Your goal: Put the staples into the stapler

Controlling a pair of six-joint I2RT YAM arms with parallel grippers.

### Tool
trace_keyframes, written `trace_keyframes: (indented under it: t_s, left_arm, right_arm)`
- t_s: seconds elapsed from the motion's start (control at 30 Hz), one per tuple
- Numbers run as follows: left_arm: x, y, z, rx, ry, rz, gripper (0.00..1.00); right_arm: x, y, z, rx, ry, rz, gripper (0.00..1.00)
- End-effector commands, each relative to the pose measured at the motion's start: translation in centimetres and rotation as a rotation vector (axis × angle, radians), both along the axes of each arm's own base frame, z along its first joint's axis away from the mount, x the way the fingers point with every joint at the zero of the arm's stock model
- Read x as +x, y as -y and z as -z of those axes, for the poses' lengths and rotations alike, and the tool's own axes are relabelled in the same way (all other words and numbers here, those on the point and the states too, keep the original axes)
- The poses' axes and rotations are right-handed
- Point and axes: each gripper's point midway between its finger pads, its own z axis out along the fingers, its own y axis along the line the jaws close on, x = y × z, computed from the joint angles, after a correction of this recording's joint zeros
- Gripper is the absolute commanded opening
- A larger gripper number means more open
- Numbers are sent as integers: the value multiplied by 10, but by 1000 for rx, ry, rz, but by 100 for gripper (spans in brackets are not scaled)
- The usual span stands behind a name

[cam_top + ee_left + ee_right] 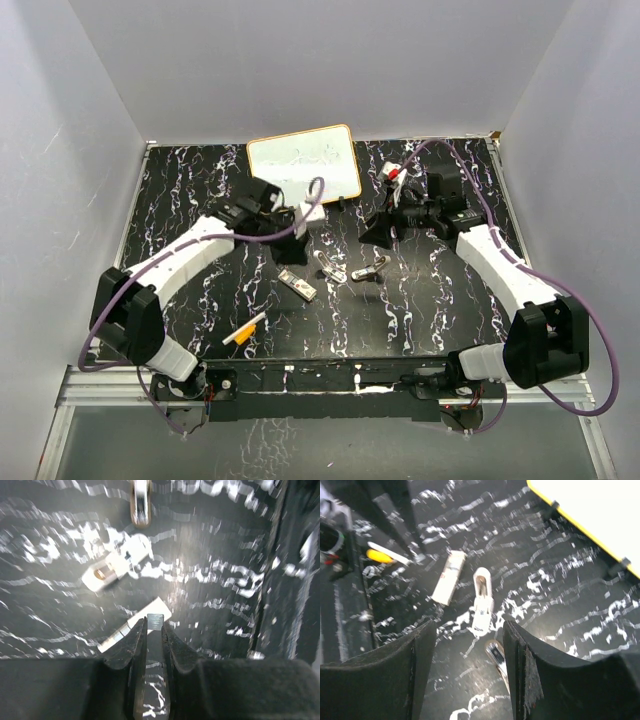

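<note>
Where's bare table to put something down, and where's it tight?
Free: front right, between the stapler and the right arm; front centre, right of the marker; left of the whiteboard. Crowded: centre, with staples pack, stapler, left gripper, right gripper.

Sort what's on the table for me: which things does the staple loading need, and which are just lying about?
Needed: staples pack; stapler, lying open; thin grey strip pinched in the left pincer, likely staples.
Lying about: whiteboard; orange-and-white marker pen.
</note>
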Motion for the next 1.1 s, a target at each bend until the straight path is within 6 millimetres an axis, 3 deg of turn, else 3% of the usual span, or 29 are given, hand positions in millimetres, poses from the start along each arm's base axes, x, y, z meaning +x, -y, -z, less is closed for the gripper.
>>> trace_keyframes:
  t_s: [0.0, 0.17, 0.33, 0.5, 0.87, 1.07]
  left_arm:
    - [5, 25, -96, -300, -64, 16, 4]
    - [15, 42, -159, -506, -151, 5, 4]
    - [16, 52, -185, -597, -237, 10, 4]
    - [12, 56, -193, -649, -309, 23, 4]
    - [6, 60, -187, -709, -448, 13, 6]
    - [6, 62, -192, -752, -520, -21, 7]
  right_arm:
    - [-2, -22, -73, 196, 110, -130, 58]
    - [-11, -34, -100, 316, 34, -185, 58]
    - [-22, -47, -112, 356, 0, -229, 58]
    - [-26, -55, -116, 358, -2, -246, 59]
    - [-37, -66, -115, 432, -93, -293, 59]
    - [-36, -64, -117, 396, -2, -301, 56]
